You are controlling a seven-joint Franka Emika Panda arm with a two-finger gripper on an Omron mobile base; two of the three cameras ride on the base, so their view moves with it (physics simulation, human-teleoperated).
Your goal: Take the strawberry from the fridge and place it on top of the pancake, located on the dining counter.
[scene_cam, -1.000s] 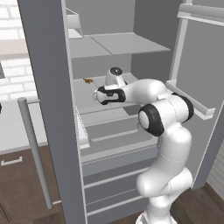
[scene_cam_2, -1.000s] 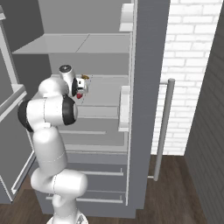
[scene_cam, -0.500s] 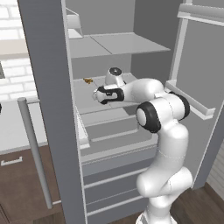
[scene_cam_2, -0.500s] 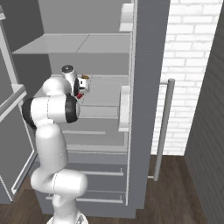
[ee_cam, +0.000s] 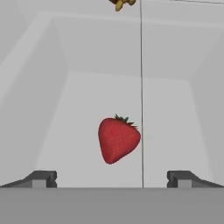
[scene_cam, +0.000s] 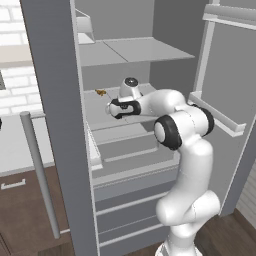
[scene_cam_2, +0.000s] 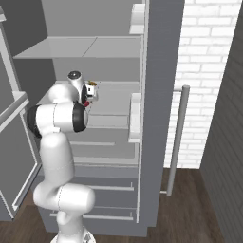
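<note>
The tall matte grey fridge stands with both doors swung wide, long silver bar handles on them. On a smooth grey shelf lies the glossy red, heart-shaped strawberry with a green cap, nothing between it and the gripper, whose dark fingers are spread wide and empty. A small yellow-brown food item lies farther back on the shelf.
</note>
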